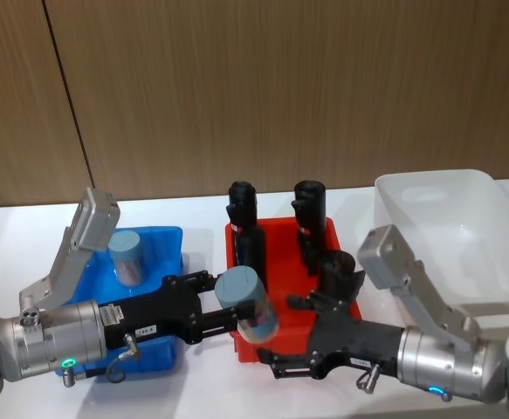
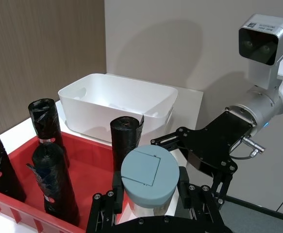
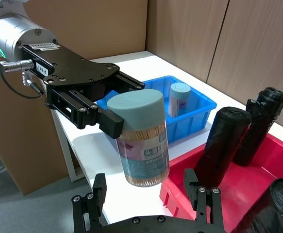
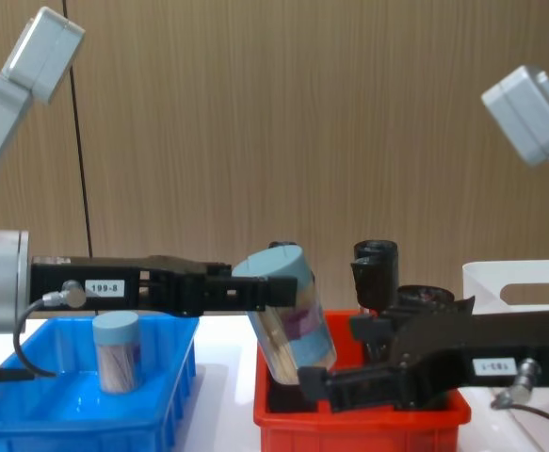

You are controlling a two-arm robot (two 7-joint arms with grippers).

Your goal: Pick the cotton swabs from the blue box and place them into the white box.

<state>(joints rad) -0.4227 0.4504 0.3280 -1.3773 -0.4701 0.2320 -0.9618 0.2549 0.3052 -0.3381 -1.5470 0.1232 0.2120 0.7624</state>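
My left gripper [image 1: 230,312] is shut on a cotton swabs jar [image 1: 247,301] with a pale blue lid. It holds the jar tilted in the air at the front left part of the red bin [image 1: 276,231]. The right gripper [image 1: 291,336] is open, and the jar's lower end [image 3: 143,167] hangs between its fingers [image 3: 98,191] without touching them. A second cotton swabs jar [image 1: 128,255] stands upright in the blue box [image 4: 29,428]. The white box [image 1: 446,188] sits at the far right, holding no jars.
The red bin [image 4: 368,414] between the two boxes holds several tall black rolls [image 1: 241,214], just behind and beside the held jar. Both forearms stretch across the table's front edge. A wooden wall stands behind the table.
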